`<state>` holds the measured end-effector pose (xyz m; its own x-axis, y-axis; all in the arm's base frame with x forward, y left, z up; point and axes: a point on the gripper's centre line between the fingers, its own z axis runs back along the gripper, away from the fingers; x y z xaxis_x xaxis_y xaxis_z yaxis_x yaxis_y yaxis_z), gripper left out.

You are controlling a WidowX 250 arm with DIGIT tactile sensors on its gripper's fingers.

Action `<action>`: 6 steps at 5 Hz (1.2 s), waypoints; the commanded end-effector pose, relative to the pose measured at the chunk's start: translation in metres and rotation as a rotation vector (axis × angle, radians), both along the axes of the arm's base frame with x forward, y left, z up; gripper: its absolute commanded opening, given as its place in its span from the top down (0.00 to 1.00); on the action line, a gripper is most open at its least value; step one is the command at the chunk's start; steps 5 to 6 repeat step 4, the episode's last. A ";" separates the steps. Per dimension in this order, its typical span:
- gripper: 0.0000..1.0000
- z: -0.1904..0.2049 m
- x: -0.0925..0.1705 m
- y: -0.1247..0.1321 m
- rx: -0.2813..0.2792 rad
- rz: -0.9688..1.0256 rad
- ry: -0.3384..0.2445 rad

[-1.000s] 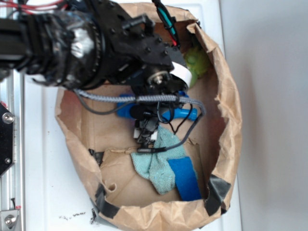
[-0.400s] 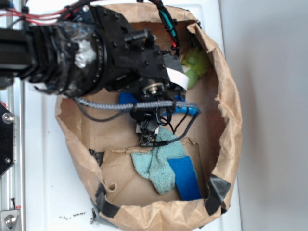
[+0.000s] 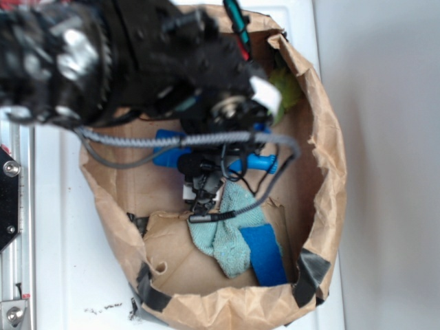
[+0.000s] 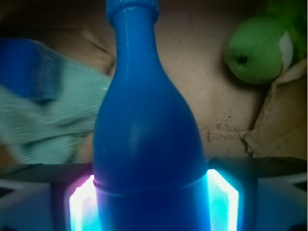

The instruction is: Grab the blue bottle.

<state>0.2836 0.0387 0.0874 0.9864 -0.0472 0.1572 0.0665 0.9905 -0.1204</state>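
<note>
arm risen slightly, blue bottle (image 4: 144, 144) between gripper (image 4: 153, 202) fingers

The robot arm (image 3: 130, 62) is big, black and bumpy with shiny silver patches, a grey braided cable (image 3: 185, 139) and thin black wires hanging under it, a white tag near its round metal hub, and red and green wires on top.

Glossy smooth plastic blue bottle (image 4: 144, 144), fuzzy teal cloth (image 3: 227, 237) (terry-like), crumpled matt paper bag (image 3: 323, 172).
</note>
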 end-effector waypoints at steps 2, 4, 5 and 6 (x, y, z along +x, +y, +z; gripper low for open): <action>1.00 0.111 -0.006 -0.002 -0.036 0.002 -0.100; 0.34 0.116 -0.023 -0.028 0.106 -0.017 -0.160; 0.34 0.116 -0.023 -0.028 0.106 -0.017 -0.160; 0.34 0.116 -0.023 -0.028 0.106 -0.017 -0.160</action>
